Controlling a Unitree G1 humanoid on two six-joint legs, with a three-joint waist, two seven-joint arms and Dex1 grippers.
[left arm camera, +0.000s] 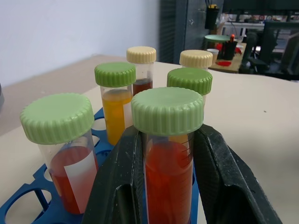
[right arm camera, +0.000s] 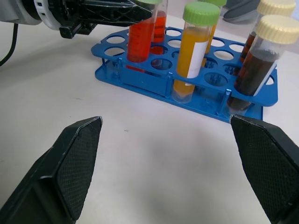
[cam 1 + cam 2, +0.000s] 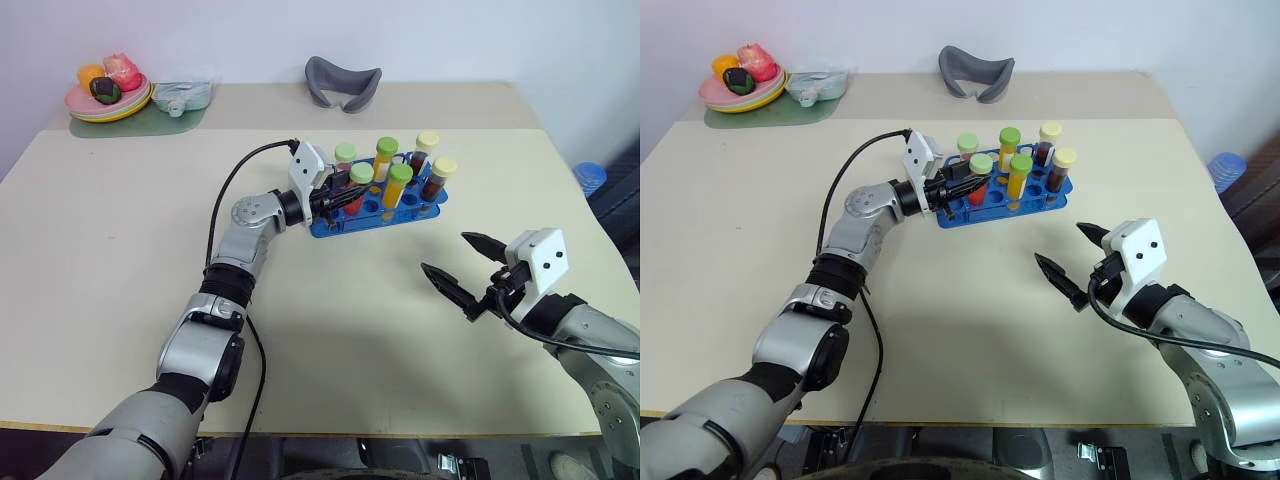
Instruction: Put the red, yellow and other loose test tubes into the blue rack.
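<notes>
The blue rack (image 3: 428, 209) stands on the table's far middle, with several capped tubes upright in it. Among them are a yellow tube (image 2: 194, 53) with a green cap and a dark brown-red tube (image 2: 252, 70) with a cream cap. At the rack's left end my left gripper (image 3: 345, 198) is shut on the red test tube (image 1: 169, 177), which has a pale green cap. That tube is upright, its lower end in a hole of the rack. My right gripper (image 3: 445, 252) hovers open over bare table, nearer than the rack and to its right, holding nothing.
At the far left, a plate of toy fruit (image 3: 108, 95) and a clear packet (image 3: 182, 95) rest on a green mat. A grey curved piece (image 3: 343, 82) lies behind the rack. A blue object (image 3: 590, 177) sits beyond the table's right edge.
</notes>
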